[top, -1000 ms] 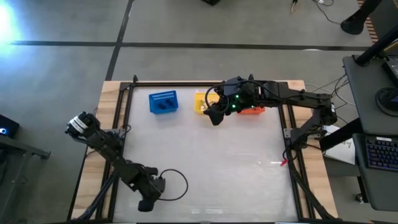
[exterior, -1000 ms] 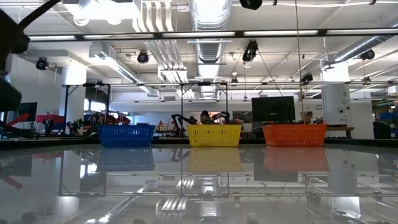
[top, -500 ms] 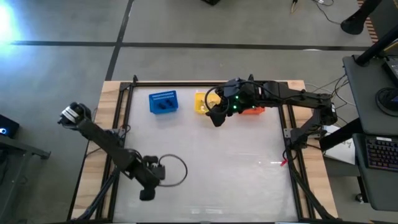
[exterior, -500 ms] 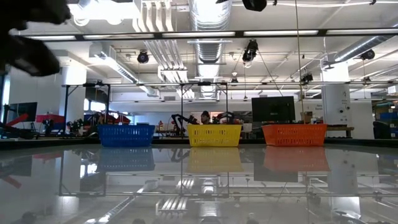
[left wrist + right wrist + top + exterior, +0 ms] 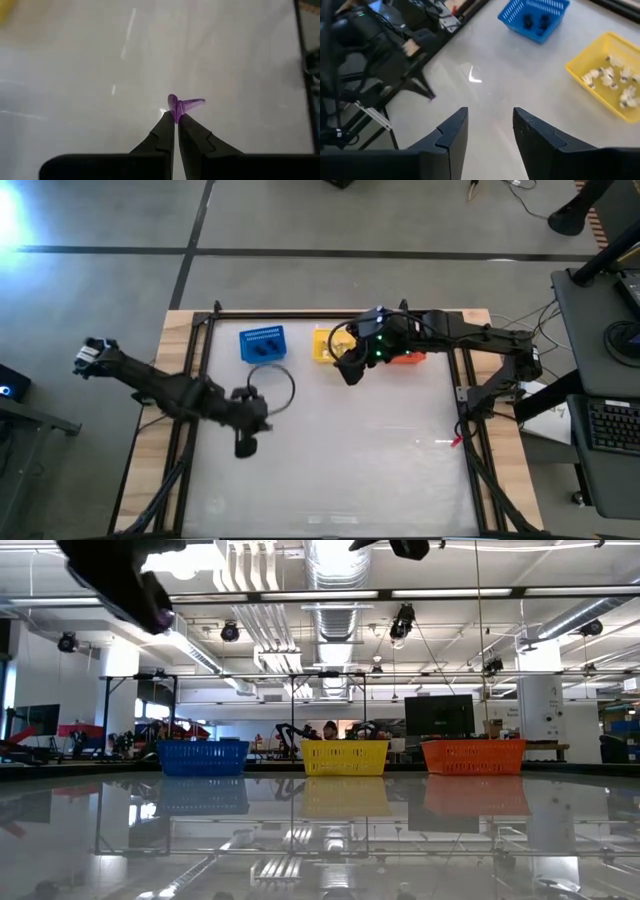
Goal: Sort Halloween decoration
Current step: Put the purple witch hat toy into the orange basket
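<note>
Since a second ago our left arm has swung up the table from its near edge, so the left gripper now hangs over the left-centre of the white table, at about 6 o'clock from the blue basket. Its fingers are pinched tight on a small purple trinket, which juts out past the fingertips in the left wrist view. Our right gripper sits almost where it was, at the far side just at 5 o'clock of the yellow basket, with the orange basket mostly hidden under the arm; its fingers stand apart with nothing between them. In the right wrist view we see black pieces lying in the blue basket and whitish pieces in the yellow one. From table height the three baskets stand in a row along the far edge.
</note>
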Robot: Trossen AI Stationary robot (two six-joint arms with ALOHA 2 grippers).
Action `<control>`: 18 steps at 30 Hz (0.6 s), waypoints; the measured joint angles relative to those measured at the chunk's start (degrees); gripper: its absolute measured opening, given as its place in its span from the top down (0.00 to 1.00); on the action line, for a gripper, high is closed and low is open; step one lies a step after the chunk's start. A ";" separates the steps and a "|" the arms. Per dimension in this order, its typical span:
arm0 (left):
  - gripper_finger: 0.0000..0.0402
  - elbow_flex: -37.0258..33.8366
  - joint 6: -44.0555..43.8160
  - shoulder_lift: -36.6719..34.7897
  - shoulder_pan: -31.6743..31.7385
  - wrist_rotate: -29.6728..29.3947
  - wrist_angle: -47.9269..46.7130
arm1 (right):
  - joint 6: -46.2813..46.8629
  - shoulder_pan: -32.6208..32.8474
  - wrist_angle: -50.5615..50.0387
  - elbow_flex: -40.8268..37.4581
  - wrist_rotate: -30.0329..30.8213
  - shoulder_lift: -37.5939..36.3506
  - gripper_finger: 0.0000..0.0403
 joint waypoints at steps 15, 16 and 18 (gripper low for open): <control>1.00 0.38 16.39 -3.95 22.39 3.85 6.04 | -7.04 -0.02 8.67 0.00 -0.34 8.02 0.58; 1.00 0.51 16.97 -3.93 23.26 4.22 6.09 | -7.58 -0.04 9.55 0.00 -0.46 9.00 0.58; 1.00 0.96 17.92 -3.78 24.67 4.39 6.19 | -9.21 -0.14 10.80 0.00 -0.54 10.77 0.58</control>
